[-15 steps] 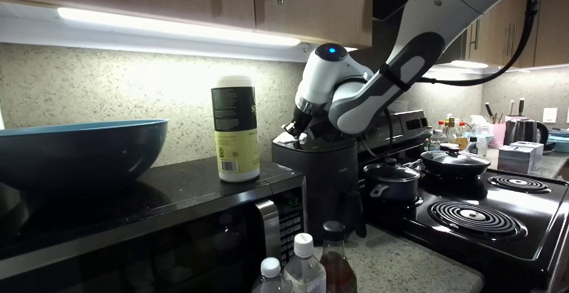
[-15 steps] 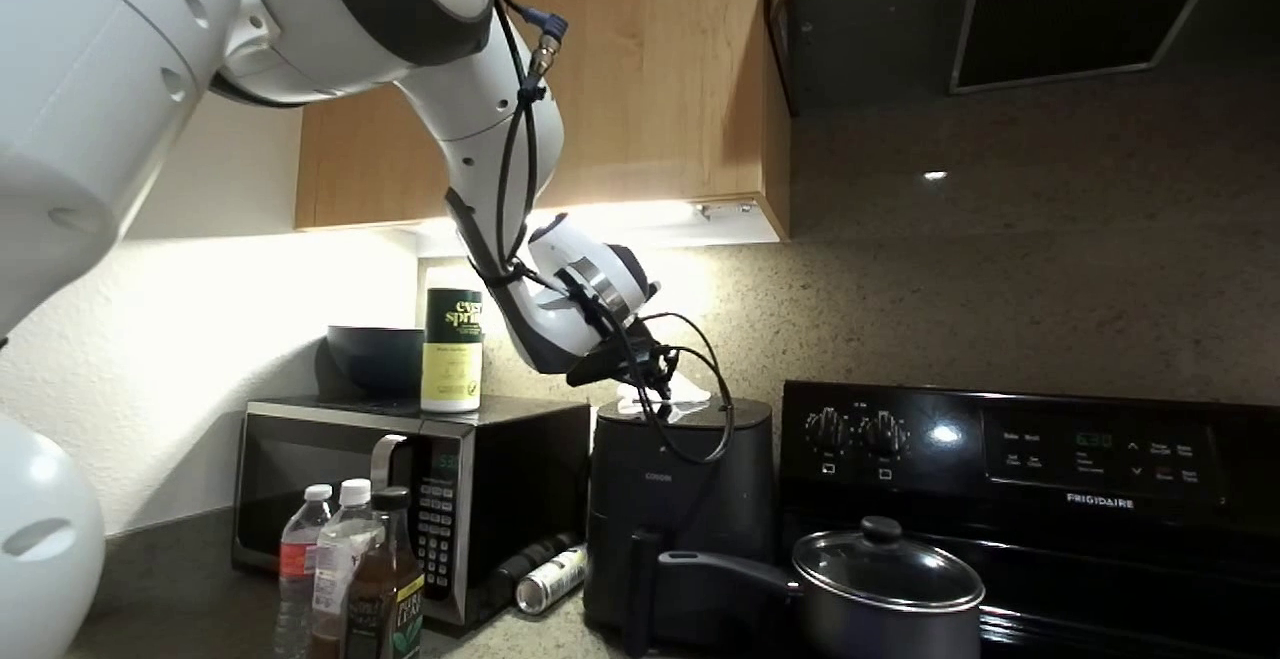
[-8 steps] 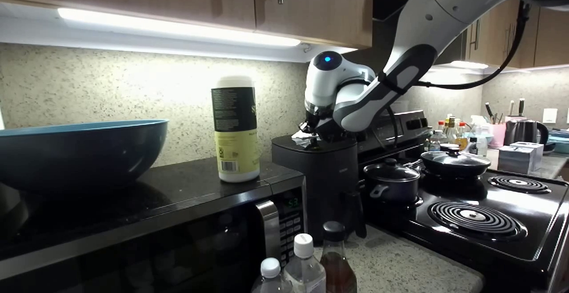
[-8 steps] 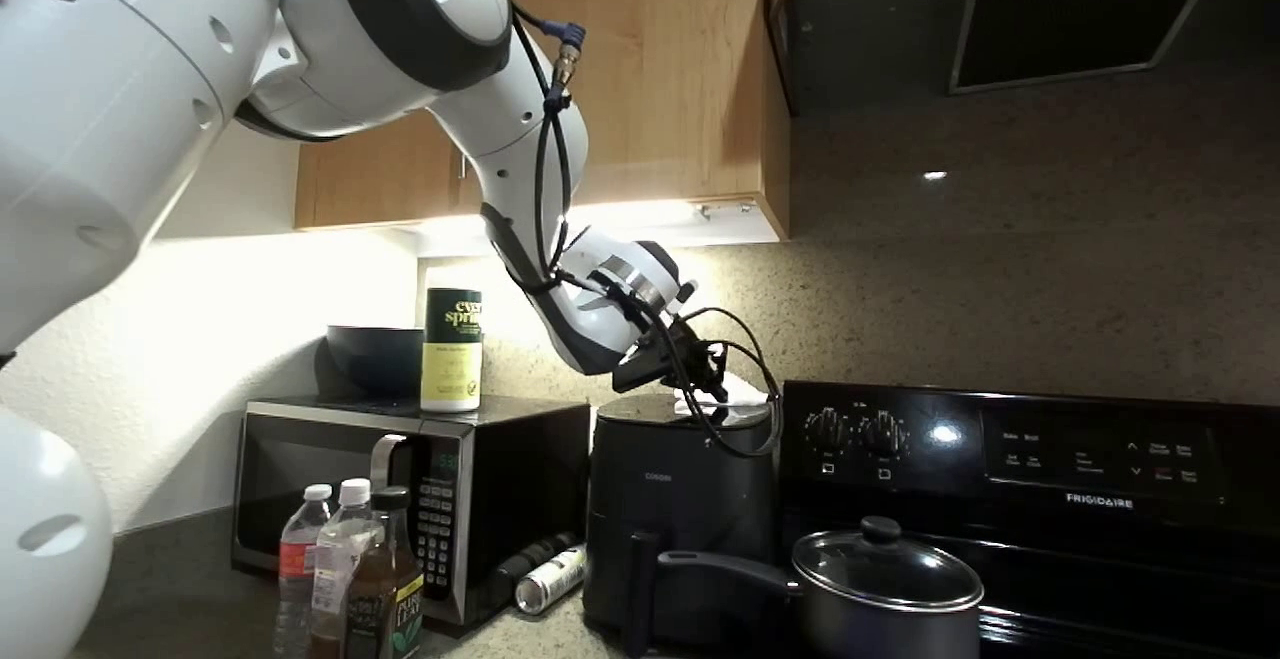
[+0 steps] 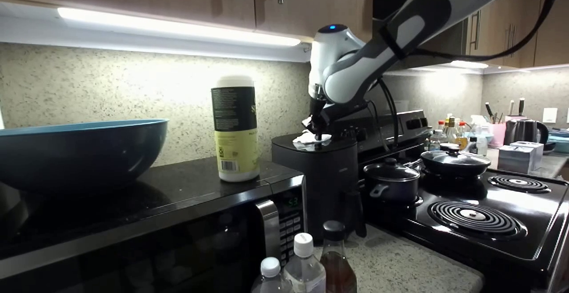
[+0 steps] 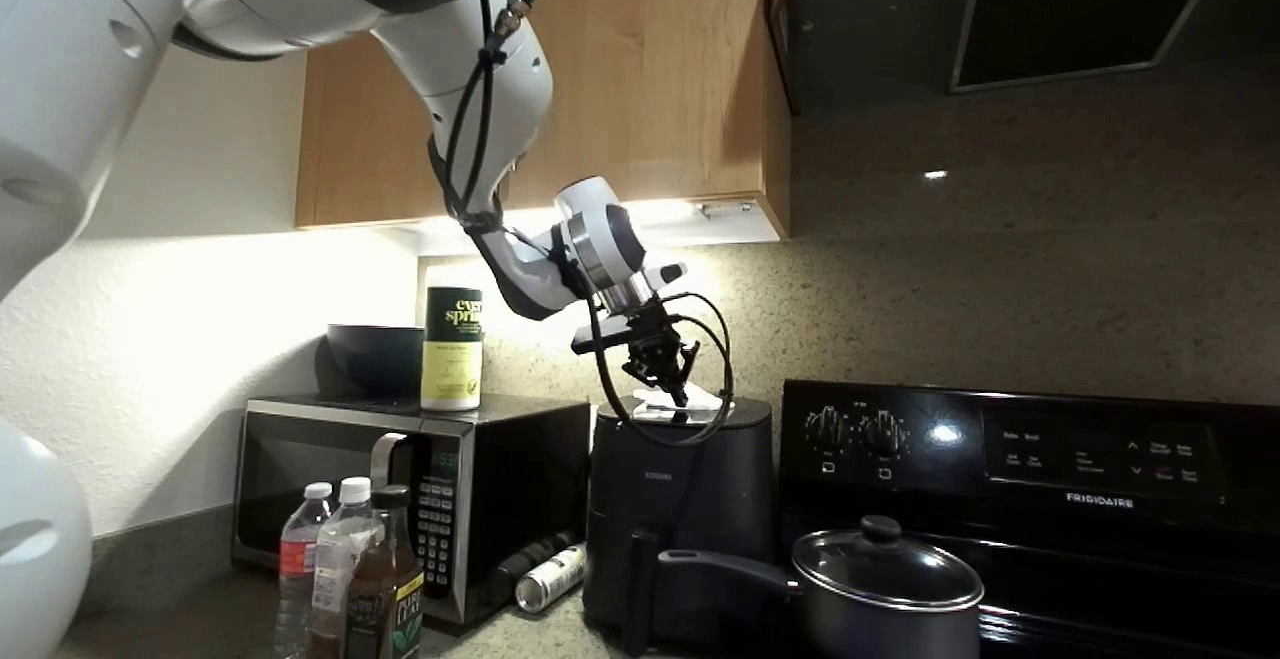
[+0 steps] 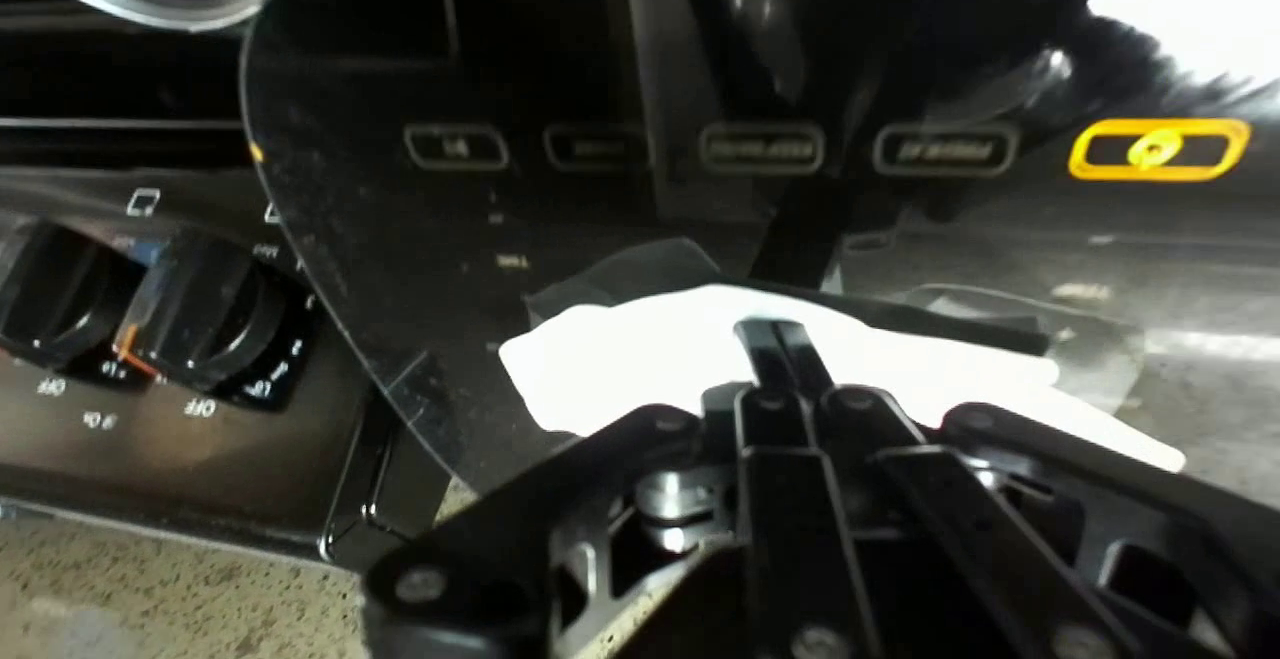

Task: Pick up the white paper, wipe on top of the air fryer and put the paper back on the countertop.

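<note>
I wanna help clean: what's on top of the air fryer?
White paper lies on the air fryer, with the tool closed on it. A row of symbols shows too, one yellow. I can't see under the paper: that's covered.

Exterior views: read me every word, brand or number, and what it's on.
"FRIGIDAIRE": stove
"ever spring", last letters at the edge: canister
"PURE LEAF": dark-capped bottle
"COSORI", probably (blurred): air fryer
"53", then unclear: microwave display
Too small or blurred: microwave keypad, other stove markings, canister fine print, lying can, white-capped bottles.
</note>
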